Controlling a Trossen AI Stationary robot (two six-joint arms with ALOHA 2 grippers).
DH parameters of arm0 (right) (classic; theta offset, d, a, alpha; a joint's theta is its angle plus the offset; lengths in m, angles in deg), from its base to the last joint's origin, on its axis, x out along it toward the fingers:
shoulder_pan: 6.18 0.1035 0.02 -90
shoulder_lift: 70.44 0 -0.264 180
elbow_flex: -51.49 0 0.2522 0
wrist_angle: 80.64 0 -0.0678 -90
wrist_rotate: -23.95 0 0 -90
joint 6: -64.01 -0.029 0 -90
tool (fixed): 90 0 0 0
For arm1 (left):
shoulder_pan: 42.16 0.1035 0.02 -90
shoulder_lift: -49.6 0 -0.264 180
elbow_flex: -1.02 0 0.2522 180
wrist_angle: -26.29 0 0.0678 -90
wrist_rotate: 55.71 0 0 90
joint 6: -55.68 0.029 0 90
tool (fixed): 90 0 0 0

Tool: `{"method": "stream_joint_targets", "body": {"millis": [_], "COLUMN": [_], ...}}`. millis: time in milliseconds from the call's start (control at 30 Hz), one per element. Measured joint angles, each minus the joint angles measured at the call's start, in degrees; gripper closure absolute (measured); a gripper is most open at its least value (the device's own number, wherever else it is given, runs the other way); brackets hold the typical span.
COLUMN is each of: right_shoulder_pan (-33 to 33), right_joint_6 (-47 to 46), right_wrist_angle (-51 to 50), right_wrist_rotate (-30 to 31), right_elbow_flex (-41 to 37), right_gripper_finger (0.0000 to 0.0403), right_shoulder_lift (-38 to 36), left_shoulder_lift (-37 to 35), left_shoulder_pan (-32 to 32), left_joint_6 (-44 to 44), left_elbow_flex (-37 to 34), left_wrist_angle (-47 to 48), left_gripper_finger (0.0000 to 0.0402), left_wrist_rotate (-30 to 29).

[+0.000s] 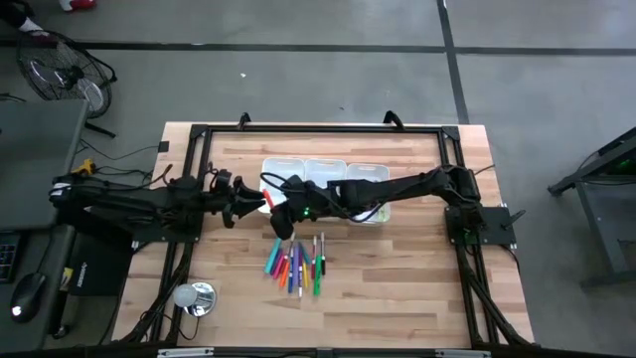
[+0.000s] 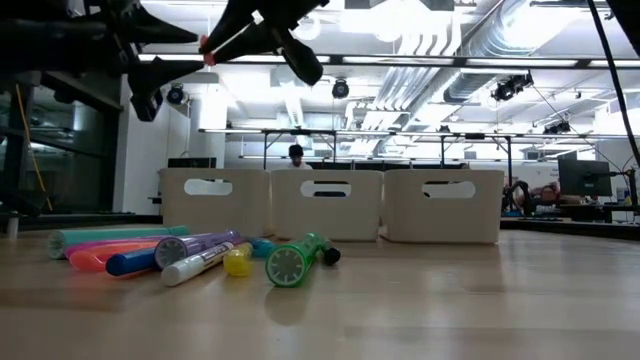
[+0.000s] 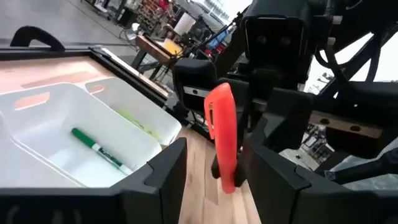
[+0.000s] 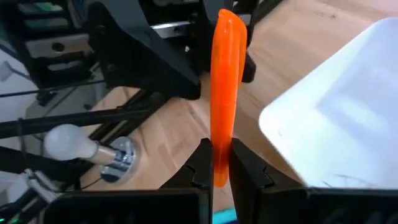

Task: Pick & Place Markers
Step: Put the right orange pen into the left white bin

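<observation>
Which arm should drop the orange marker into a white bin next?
Right, probably. Its pincer is shut on the orange plastic marker beside the white rectangular plastic bins; the left pincer is open, holding nothing.

Three white bins (image 1: 324, 171) stand in a row on the desk (image 1: 397, 288). About ten markers (image 1: 296, 264) lie in a loose cluster, one orange marker (image 4: 224, 74) is held aloft, and one green marker (image 3: 99, 149) lies in a bin.
</observation>
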Motion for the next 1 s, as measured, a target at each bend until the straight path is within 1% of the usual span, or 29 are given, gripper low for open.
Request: {"method": "stream_joint_targets", "body": {"millis": [133,300,467,567,767,1000], "right_shoulder_pan": [-0.35,-0.41,-0.63,-0.65,-0.94,-0.96], "right_joint_6": [0.32,0.34,0.3,0.3,0.3,0.31], "right_wrist_angle": [0.69,0.42,0.52,0.44,0.41,0.56], "right_wrist_rotate": [-0.75,-0.4,-1.33,-0.67,-1.47,-1.51], "right_elbow_flex": [0.0,0.0,0.0,0.0,0.0,0.0], "right_gripper_finger": [0.0383,0.0384,0.0384,0.0384,0.0384,0.0384], "right_shoulder_lift": [0.0,0.03,0.11,0.11,0.11,0.11], "left_shoulder_lift": [2.25,4.4,6.36,7.43,8.12,8.76], "left_shoulder_pan": [0.0,0.0,0.0,0.0,0.0,0.04], "left_joint_6": [0.01,0.11,0.03,0.03,0.02,1.51], "left_elbow_flex": [0.02,0.02,0.02,0.02,0.02,2.59], "left_wrist_angle": [-2.41,-5.66,-7.88,-9.23,-11.49,-9.2], "left_gripper_finger": [0.0245,0.0245,0.0245,0.0246,0.0246,0.0246], "left_wrist_rotate": [-2.04,-2.45,-2.11,-1.49,-0.53,-0.74]}}
